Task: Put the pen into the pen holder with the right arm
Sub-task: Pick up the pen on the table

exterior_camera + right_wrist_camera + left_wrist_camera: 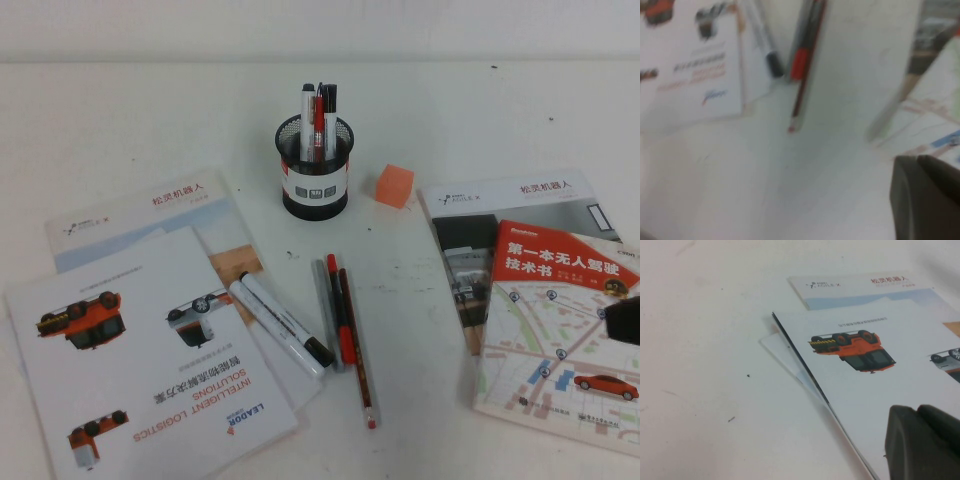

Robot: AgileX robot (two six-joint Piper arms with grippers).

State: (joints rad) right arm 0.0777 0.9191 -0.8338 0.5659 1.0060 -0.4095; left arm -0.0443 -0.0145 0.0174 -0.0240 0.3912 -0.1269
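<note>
Right gripper (pixel 927 197): over table (pixel 150 120) near the right booklet (pixel 560 320), jaw state cannot be told. Left gripper (pixel 922 442): over left brochure (pixel 880 385), likewise. Pen (pixel 356 345): flat beside red marker (pixel 339 308). Holder (pixel 315 167): upright behind it.

Left brochure (pixel 150 370), print upside down from the high view: "INTELLIGENT LOGISTICS SOLUTIONS", "LEADOR".

Leaflet beneath it (pixel 140 215): red heading "松灵机器人"; in the left wrist view the same leaflet (pixel 860 290) shows a small logo, too small to read.

Right brochure (pixel 520 205): same "松灵机器人".

Red-banded book (pixel 560 330): "第一本无人驾驶技术书".

Pen holder (pixel 315 160) label: unreadable.
</note>
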